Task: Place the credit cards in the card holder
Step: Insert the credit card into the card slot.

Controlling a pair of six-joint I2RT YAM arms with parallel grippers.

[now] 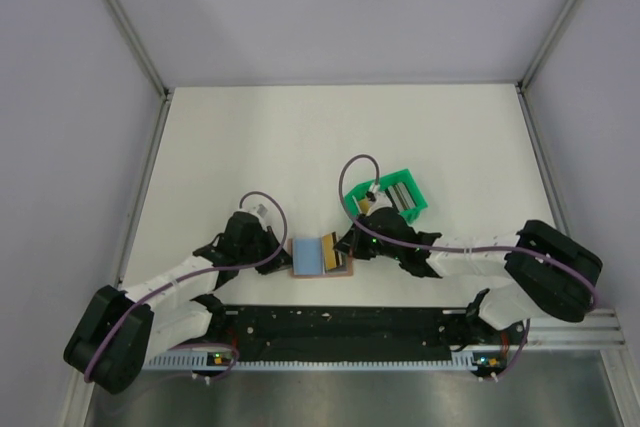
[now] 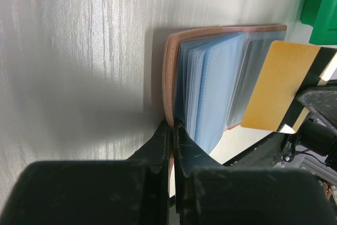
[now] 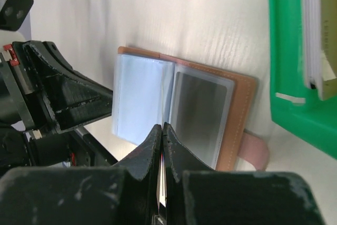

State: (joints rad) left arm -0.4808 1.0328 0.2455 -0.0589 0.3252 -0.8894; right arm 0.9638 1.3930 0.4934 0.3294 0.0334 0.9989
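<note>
On the counter (image 1: 300, 137), the left claw (image 2: 172, 130) pinches the soft cover of the card holder (image 2: 221, 77); the right claw (image 3: 162, 133) clamps a seemingly stiff, slick gold card (image 2: 274, 85) edgewise.

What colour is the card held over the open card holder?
The card is yellow-gold with a dark stripe; the left wrist view shows it best.

We look down on the table (image 1: 300, 137) from above and behind; both wrist views closely face the card holder (image 2: 171, 77) from opposite sides.
</note>
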